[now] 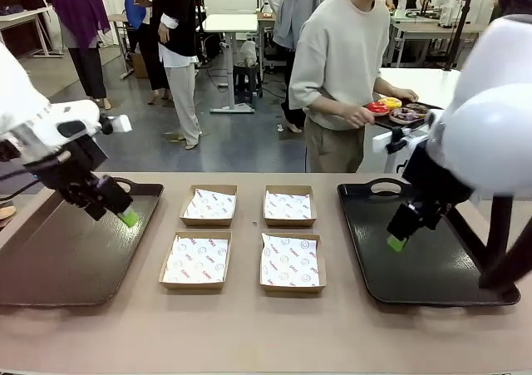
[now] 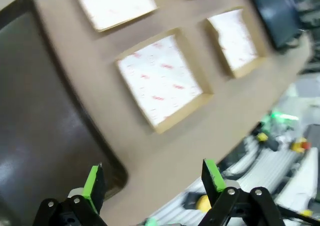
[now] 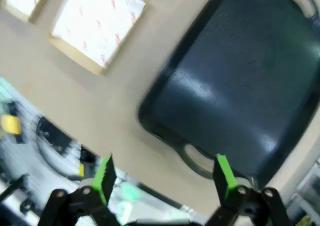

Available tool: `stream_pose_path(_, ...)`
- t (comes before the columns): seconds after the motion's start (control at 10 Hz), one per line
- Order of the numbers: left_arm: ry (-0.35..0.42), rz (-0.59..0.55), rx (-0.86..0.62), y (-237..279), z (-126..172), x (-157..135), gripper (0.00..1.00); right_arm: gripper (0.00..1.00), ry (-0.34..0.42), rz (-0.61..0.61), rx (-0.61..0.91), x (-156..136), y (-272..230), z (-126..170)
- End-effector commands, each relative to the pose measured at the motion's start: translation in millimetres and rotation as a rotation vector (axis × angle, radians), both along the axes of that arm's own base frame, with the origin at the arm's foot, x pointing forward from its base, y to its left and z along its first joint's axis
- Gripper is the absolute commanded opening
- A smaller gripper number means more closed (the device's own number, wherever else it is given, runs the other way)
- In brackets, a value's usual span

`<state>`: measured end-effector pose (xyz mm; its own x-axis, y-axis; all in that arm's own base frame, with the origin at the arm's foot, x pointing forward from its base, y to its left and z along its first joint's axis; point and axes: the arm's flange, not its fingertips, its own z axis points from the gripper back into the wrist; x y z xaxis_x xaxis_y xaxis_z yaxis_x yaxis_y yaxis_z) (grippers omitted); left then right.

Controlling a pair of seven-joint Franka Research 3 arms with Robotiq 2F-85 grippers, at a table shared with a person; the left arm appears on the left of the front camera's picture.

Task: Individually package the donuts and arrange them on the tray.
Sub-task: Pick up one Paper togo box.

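Table: I am looking across a plain beige tabletop that is carrying everything on the near side.
Boxes: four shallow square brown cardboard boxes, each lined with white printed paper, are sitting in a two-by-two block at its middle, apart from one another.
Left tray: a dark brown rectangular plastic tray is lying just left of the boxes.
Right tray: a black rectangular plastic tray with a handle cutout is lying to their right.
Left gripper: the left gripper is hanging over the brown tray's inner edge, its green pads spread wide with nothing between them.
Right gripper: the right gripper is hovering over the black tray, its jaws gaping wide and holding nothing.
Donuts: a glossy red ring donut, a yellow ring donut and two darker ring donuts are resting on a small dark tray beyond the table.
Person: a person in a cream sweatshirt is standing at the far side, one hand touching that small tray.
Room: I am seeing a grey floor, white worktables and other people standing farther back.
Wrist views: both are coming through blurred.
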<state>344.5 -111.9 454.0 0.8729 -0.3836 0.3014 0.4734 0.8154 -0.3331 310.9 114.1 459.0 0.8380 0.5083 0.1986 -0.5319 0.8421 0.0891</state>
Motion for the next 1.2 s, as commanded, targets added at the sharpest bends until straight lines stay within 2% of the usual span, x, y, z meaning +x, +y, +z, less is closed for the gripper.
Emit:
stream_pose_path(0.0, 0.141, 0.059, -0.407, 25.4, -8.1, 6.3, 1.00, 1.00, 0.067, -0.168, 0.434, -1.2, -51.9, -17.0)
stream_pose_path(0.2, 0.186, 0.123, -0.605, 58.2, -13.6, 1.5, 1.00, 1.00, 0.110, -0.277, 0.781, -6.6, -98.2, -34.3)
stream_pose_path(0.4, 0.241, 0.164, -0.798, 94.1, -26.8, -4.4, 1.00, 1.00, 0.092, -0.334, 0.999, -19.3, -144.9, -50.0)
stream_pose_path(0.7, 0.290, 0.227, -0.915, 143.9, -43.9, -14.5, 1.00, 1.00, 0.070, -0.391, 1.093, -40.8, -195.8, -61.7)
stream_pose_path(0.9, 0.306, 0.276, -0.932, 169.7, -53.1, -21.0, 1.00, 1.00, 0.117, -0.401, 1.071, -51.3, -213.8, -71.1)
stream_pose_path(1.1, 0.293, 0.302, -0.973, 190.7, -58.8, -26.6, 1.00, 1.00, 0.157, -0.349, 1.132, -59.8, -226.8, -76.2)
